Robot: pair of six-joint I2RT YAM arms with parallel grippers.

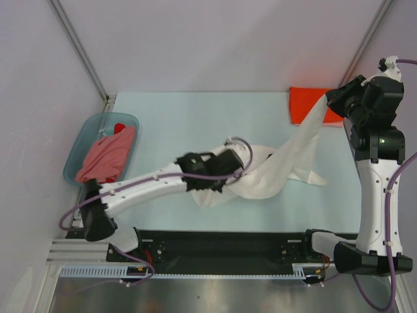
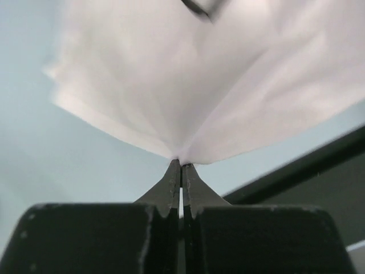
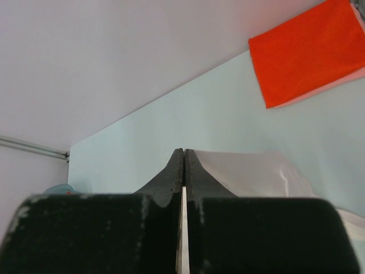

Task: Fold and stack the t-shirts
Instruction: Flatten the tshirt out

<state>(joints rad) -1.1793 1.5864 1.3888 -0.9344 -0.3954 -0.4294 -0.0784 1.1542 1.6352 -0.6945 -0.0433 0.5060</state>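
White tee (image 1: 287, 163) hangs stretched between both arms. The left pincer (image 2: 181, 165) is clamped on a bunched edge low over the mid-tabletop (image 1: 163, 117). The right pincer (image 1: 332, 102), raised at the right, grips the other end, probably to spread it for folding. A folded orange tee (image 1: 305, 104) at the far right likely starts the stack; pink tees (image 1: 107, 156) wait in the basin (image 1: 77, 147).

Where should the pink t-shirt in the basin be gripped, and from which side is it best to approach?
Probably pinch a raised fold near the middle of the pink t-shirt, coming straight down from above: it lies crumpled inside the basin, whose walls block a side approach.
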